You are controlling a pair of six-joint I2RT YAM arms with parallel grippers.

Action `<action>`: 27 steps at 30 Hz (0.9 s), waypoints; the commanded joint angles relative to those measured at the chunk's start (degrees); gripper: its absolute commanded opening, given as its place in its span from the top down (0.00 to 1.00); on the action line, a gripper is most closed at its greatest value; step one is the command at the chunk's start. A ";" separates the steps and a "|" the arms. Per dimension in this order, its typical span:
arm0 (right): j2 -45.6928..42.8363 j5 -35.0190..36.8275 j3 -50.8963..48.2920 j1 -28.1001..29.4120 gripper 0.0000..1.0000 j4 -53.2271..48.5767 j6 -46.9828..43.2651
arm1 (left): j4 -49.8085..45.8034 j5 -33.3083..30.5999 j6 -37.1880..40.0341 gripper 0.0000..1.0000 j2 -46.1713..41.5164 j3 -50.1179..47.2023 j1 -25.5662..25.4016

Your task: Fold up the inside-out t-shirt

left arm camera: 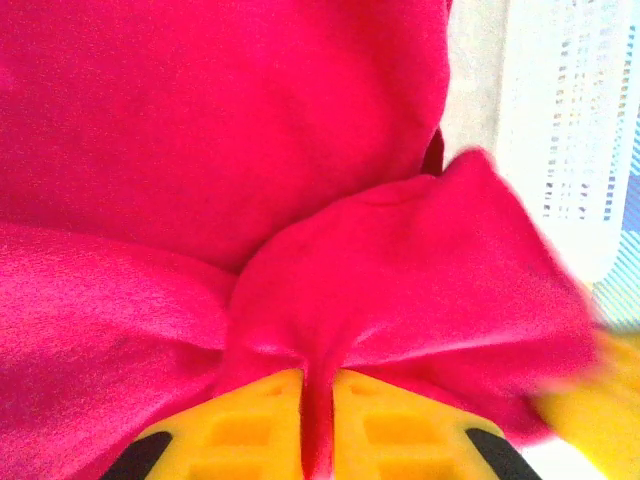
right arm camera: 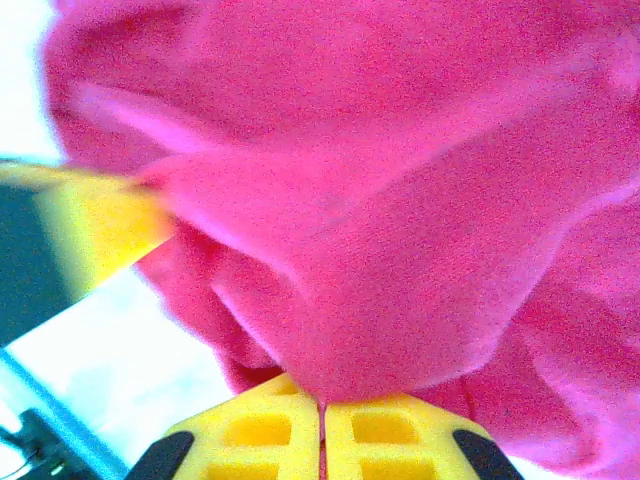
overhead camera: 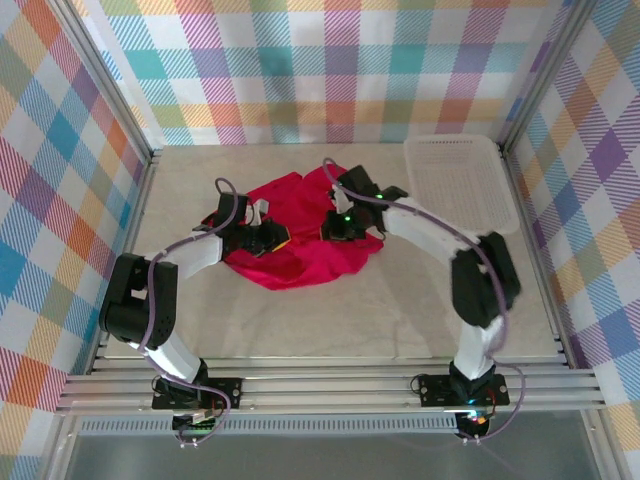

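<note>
1. Plainly, the red t-shirt (overhead camera: 305,255) lay crumpled in a loose heap on the pale table (overhead camera: 350,320), near its middle and between the two arms.
2. Seen from above, the left gripper (overhead camera: 268,238) was raised over the heap's left side. The right gripper (overhead camera: 338,222) was raised over its upper right part, so the two stood near each other over the cloth.
3. In the left wrist view, the left gripper (left arm camera: 318,390) had its yellow fingers (left arm camera: 250,425) drawn narrow. A raised ridge of the t-shirt (left arm camera: 200,150) was pinched between them.
4. In the right wrist view, the right gripper (right arm camera: 322,405) had its yellow fingers (right arm camera: 255,430) pressed together. A thin line of red showed in the seam, and the t-shirt (right arm camera: 400,200) bunched up from the tips.
5. A white mesh basket (overhead camera: 462,185) stood at the table's far right corner, apart from the t-shirt. Part of it (left arm camera: 570,120) also showed beyond the cloth in the left wrist view.
6. Pastel checked walls (overhead camera: 330,60) closed in the table on three sides.
</note>
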 commanded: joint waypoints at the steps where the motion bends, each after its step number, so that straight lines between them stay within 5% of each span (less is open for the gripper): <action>1: -10.63 -5.52 -9.94 -0.04 1.00 4.64 -3.56 | 1.65 -0.79 -2.22 0.89 1.85 1.30 1.10; 4: -17.18 -6.40 -21.11 -0.03 1.00 13.24 -4.47 | 2.63 -1.92 -4.33 0.76 3.42 1.79 1.32; 8: -16.59 -6.21 -31.96 -0.02 0.99 21.36 -2.28 | 2.40 -3.49 -5.78 0.76 3.63 2.31 1.67; 13: -12.65 -5.55 -35.98 -0.02 0.57 21.24 0.46 | -2.74 -5.54 -2.74 0.75 1.20 2.93 1.76; 15: -15.88 -2.59 -34.85 0.02 0.49 18.04 0.77 | -6.25 -6.68 -0.43 0.75 -0.34 2.76 1.84; 19: -20.89 1.13 -29.46 0.48 0.54 10.48 0.86 | -15.05 -10.44 2.41 0.73 -3.91 1.87 3.33; 22: -21.35 0.51 -26.52 2.37 0.63 8.76 2.07 | -19.28 -15.45 2.73 0.60 -8.58 -0.21 5.69; 27: -14.33 3.70 -19.09 8.06 0.55 5.24 0.91 | -22.72 -25.08 2.60 0.45 -16.88 -4.03 8.84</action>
